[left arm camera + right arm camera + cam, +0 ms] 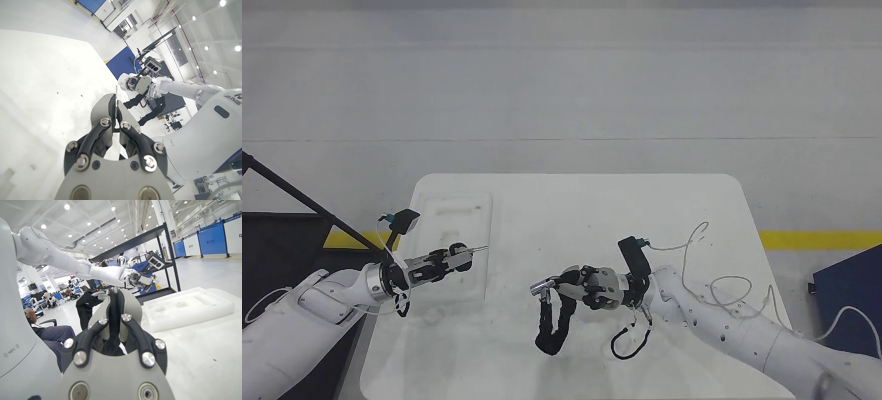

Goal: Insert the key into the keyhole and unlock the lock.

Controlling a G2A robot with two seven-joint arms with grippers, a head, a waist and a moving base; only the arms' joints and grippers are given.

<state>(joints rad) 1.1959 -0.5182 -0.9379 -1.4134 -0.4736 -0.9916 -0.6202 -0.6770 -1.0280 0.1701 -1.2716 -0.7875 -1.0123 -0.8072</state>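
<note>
Both pickups looked done. Left end effector (pixel 115 106) was clamped narrow on the key (pixel 116 94), w/ the blade sticking out past the fingertips. It was held in the air above the foam tray (pixel 457 215) on the left part of the surface (pixel 662 220). Right end effector (pixel 114 298) was closed on the lock (pixel 151 91), also up off the surface nr the middle, w/ its black cable (pixel 554 325) hanging in a loop below. The lock's silver cylinder end pointed toward the left arm, and the keyhole (pixel 150 98) faced the key in the left wrist view. Key tip & lock were apart, w/ a plain gap between them in the top view. My read: grasps + rough line-up done. Not yet done: closing the gap, inserting, turning, unlocking. Approx. halfway at best, and fine alignment of blade to slot looked like the hard bit left.
</note>
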